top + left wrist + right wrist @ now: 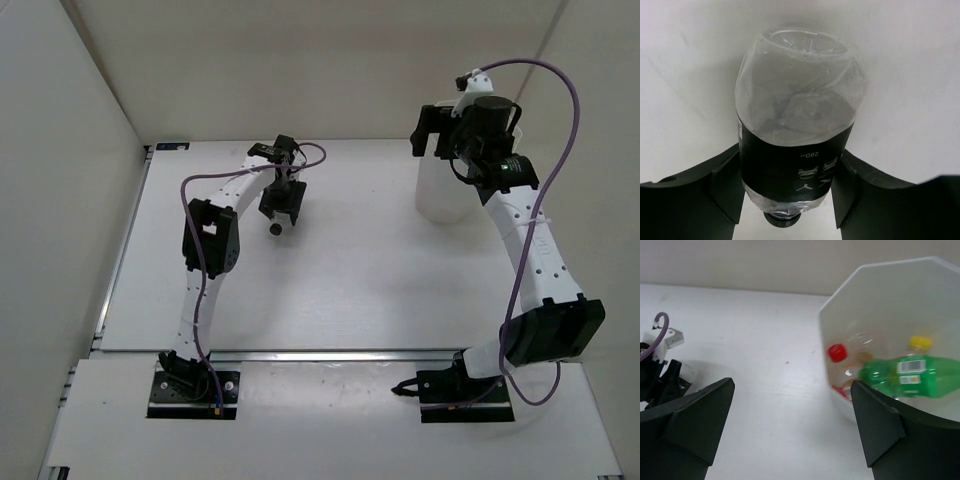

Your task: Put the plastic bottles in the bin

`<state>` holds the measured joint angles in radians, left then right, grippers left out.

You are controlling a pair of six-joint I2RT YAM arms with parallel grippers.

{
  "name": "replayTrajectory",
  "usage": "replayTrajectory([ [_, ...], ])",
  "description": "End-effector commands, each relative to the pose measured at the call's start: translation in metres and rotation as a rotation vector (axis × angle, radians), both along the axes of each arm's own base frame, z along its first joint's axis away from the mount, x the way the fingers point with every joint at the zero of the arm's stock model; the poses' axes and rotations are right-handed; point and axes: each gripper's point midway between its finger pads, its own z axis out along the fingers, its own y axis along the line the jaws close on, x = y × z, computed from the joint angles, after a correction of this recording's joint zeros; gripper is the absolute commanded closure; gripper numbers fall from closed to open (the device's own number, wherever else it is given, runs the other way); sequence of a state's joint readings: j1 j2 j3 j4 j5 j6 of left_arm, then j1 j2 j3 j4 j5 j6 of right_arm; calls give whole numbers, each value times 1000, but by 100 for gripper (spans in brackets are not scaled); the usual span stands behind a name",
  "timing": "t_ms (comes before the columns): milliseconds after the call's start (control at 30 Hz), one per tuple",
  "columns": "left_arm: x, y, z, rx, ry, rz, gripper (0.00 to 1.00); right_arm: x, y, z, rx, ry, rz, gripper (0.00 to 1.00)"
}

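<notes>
In the left wrist view a clear plastic bottle (795, 125) with a black label stands between my two dark fingers, base end toward the camera, and both pads press on its label. My left gripper (788, 172) is shut on this bottle; from above the same gripper (280, 212) holds the bottle (276, 228) over the table's left middle. The translucent white bin (840, 305) stands at the far right (440, 195). Inside it lie a green bottle (905, 375), a clear bottle with a red cap (837, 352) and a yellow cap (920, 342). My right gripper (792, 390) hangs open beside the bin's rim, holding nothing.
The white table (360, 280) is walled by pale panels on the left, back and right. The left arm's wrist and purple cable (660, 355) show at the left edge of the right wrist view. A metal rail (330, 355) runs along the near edge.
</notes>
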<state>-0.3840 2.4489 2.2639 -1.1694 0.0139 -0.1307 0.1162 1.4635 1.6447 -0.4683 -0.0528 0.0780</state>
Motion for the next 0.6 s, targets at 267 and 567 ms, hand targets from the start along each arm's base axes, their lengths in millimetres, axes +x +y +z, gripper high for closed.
replayTrajectory([
  [267,-130,-44,157,-543,-335,-268,68,-83,133,-17,371,12,511,1],
  [567,-217,-77,200,-807,-388,-451,71,-162,203,-37,680,38,864,1],
])
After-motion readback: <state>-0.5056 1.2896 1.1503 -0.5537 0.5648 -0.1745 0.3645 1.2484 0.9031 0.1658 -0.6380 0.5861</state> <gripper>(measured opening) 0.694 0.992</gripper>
